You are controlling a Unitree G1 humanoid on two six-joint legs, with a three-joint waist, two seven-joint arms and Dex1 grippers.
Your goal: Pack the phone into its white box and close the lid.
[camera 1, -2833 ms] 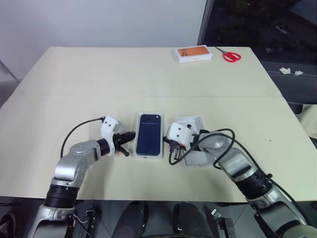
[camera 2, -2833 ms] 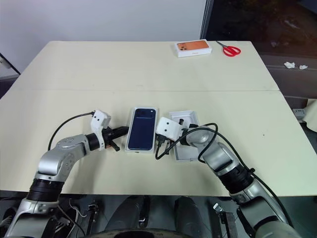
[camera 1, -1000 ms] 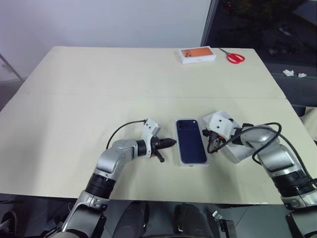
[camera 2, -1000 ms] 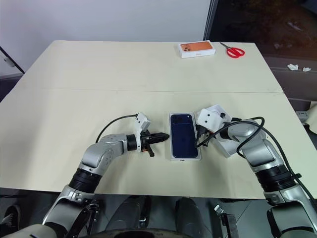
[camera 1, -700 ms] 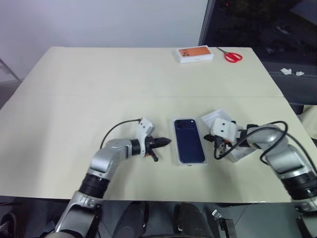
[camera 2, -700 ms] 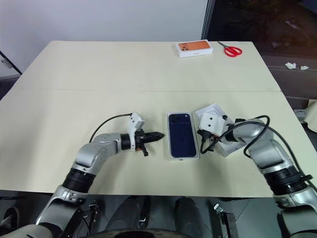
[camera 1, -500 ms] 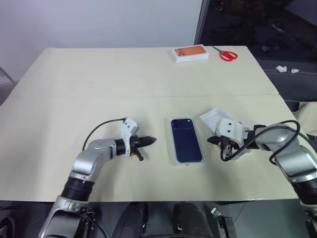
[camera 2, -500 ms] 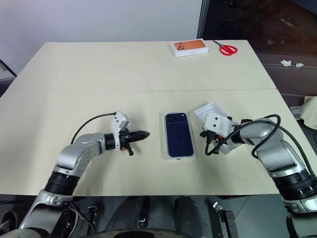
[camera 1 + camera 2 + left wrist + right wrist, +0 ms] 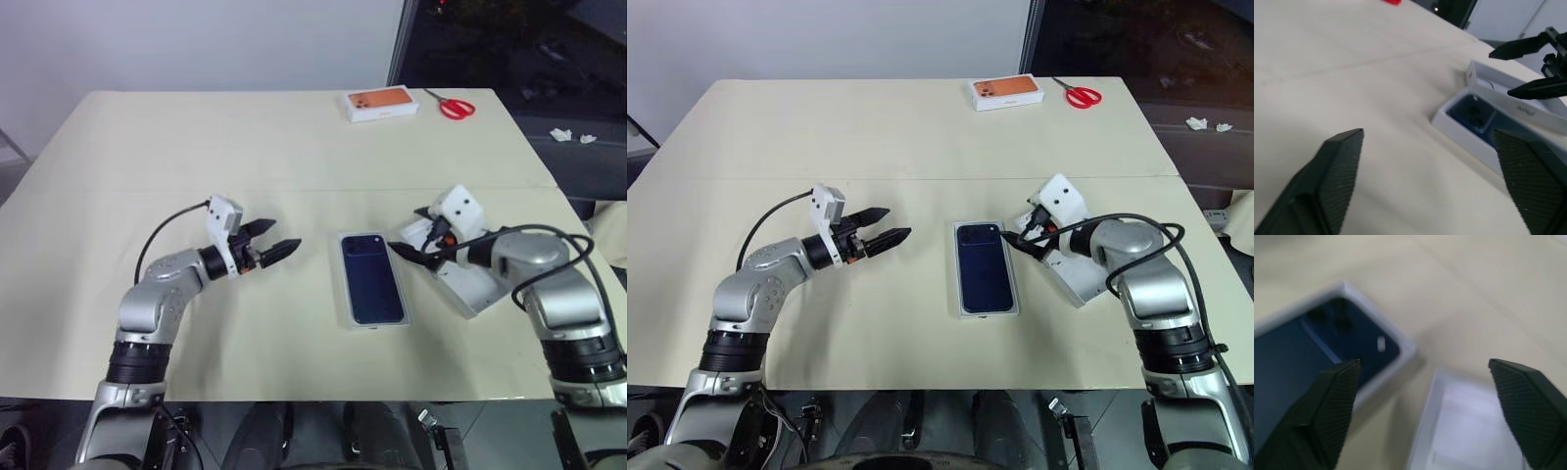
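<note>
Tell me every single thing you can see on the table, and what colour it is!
phone: one, dark navy blue, lying in its white box in the middle of the table.
white box: one, white, a shallow tray around the phone.
lid: one, white, lying open side up just right of the phone, under the right arm.
orange-topped box: one, white with an orange top, at the far edge of the table.
scissors: one pair, red handles, right of the orange-topped box.
table: one, pale cream.
left gripper: one, black jaws open, above the table left of the phone, holding nothing.
right gripper: one, black jaws open, between the phone and the lid, holding nothing.
</note>
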